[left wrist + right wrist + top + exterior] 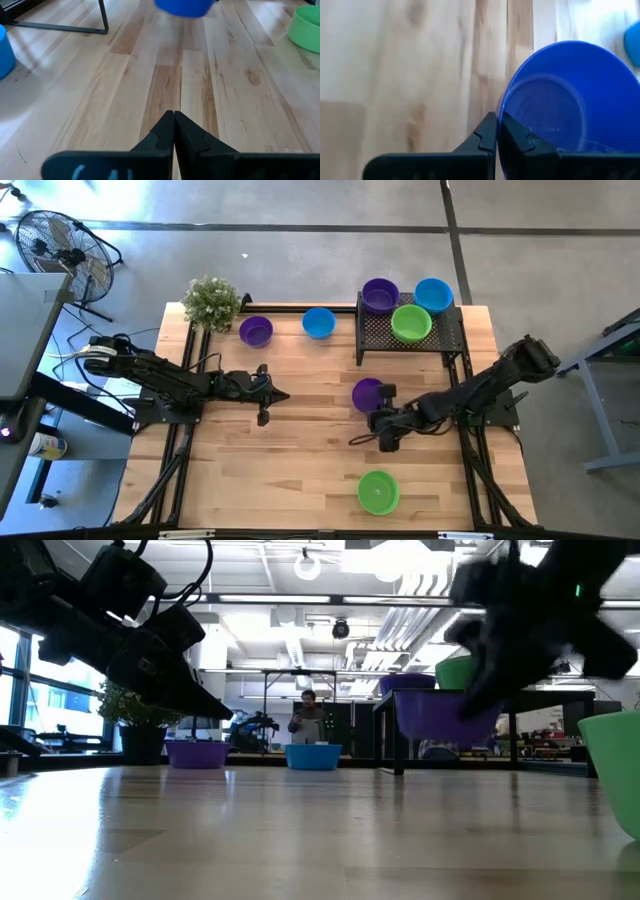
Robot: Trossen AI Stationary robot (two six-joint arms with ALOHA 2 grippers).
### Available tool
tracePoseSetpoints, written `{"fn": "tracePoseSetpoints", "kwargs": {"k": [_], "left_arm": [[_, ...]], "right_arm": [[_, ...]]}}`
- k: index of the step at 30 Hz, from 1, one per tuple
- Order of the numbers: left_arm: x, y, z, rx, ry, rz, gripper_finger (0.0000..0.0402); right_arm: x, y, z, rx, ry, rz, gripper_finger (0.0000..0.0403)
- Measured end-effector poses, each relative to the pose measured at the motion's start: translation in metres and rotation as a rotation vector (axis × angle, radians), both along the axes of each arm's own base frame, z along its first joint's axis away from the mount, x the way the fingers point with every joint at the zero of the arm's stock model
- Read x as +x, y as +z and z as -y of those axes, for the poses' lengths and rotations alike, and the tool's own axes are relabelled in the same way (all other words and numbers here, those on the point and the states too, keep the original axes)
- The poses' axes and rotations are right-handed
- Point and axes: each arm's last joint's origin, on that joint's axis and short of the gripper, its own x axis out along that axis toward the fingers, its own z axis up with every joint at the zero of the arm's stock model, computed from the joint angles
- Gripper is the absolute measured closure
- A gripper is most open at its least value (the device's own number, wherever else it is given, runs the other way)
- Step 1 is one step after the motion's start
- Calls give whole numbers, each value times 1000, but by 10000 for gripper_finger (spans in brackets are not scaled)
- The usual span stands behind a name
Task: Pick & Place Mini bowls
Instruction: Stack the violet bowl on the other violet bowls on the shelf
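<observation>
My right gripper [378, 402] is over the table's middle right and is shut on a purple mini bowl [366, 392]. The low view shows this bowl [440, 712] in the air. My left gripper [284, 396] hovers shut over the table's left middle, holding nothing. A purple bowl [256, 331] and a blue bowl [318, 322] stand on the table's far part. A green bowl [378, 491] stands near the near edge. On the black mesh tray [440, 340] sit a purple [380, 295], a blue [433, 294] and a green bowl [411, 323]. My right gripper [497, 119] has the purple bowl by its rim [501, 106], one finger inside the bowl and one outside. The fingers come from the table's right side, slanting. The bowl is lifted clear of the table, its open side facing the wrist camera.
A potted plant [211, 302] stands at the far left corner. The tray stands raised on black legs [102, 15] at the far right. Bare wood [280, 470] lies across the near left and middle of the table.
</observation>
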Motion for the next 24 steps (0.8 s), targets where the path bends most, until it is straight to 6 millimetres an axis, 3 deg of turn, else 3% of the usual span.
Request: {"fn": "tracePoseSetpoints", "kwargs": {"k": [5, 10, 13, 17, 21, 24], "left_arm": [[0, 0, 0, 0, 0, 4, 401], [0, 1, 0, -3, 2, 11, 401], [0, 1, 0, -3, 2, 10, 401], [0, 1, 0, -3, 2, 8, 401], [0, 1, 0, -3, 2, 8, 401], [0, 1, 0, -3, 2, 8, 401]], "right_arm": [[11, 47, -11, 16, 6, 86, 400], [32, 112, 11, -61, -95, 169, 399], [41, 150, 44, -89, -183, 199, 401], [42, 189, 106, -104, -314, 228, 401], [33, 209, 164, -92, -391, 253, 401], [22, 213, 198, -71, -466, 262, 401]]}}
